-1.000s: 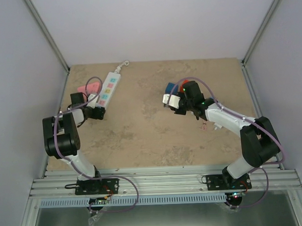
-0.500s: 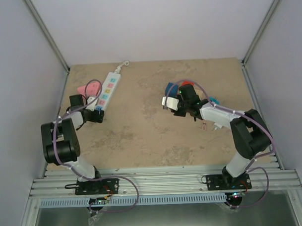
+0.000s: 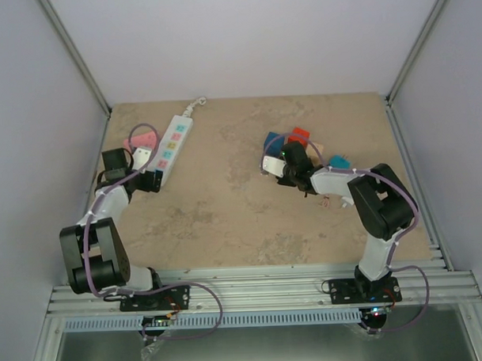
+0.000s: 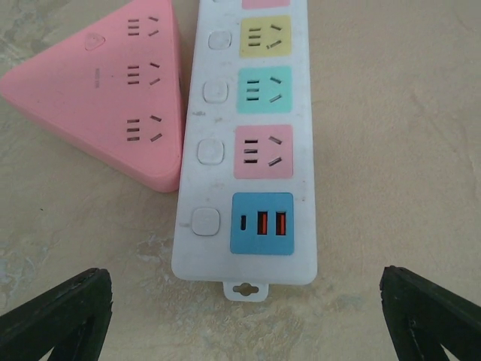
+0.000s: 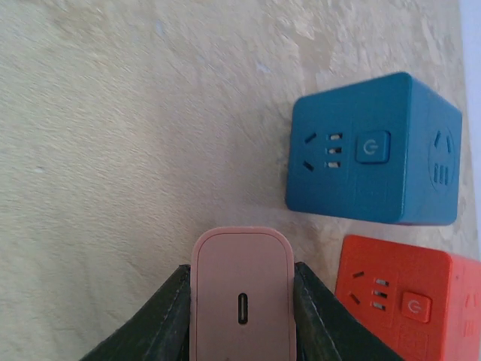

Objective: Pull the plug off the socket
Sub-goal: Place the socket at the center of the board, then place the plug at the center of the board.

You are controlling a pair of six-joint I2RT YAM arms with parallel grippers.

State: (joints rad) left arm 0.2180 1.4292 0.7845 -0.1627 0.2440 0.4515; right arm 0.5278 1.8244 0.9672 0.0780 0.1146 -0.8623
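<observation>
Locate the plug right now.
In the right wrist view, the plug sits clamped between the right fingers at bottom centre, just left of the orange cube and below the blue cube.

The socket (image 4: 248, 150) is a long white power strip lying flat on the surface, its long side touching the pink triangular block (image 4: 113, 98) or just beside it. From the near end its square panels run blue with small ports, then pink, green and yellow, each with a white button beside it. A short cord stub (image 3: 197, 107) leaves the far end. The plug (image 5: 242, 301), a small rounded block, pale pink or perhaps white, shows one slot port. It is clamped in the right hand (image 5: 242, 267), well apart from the block.
</observation>
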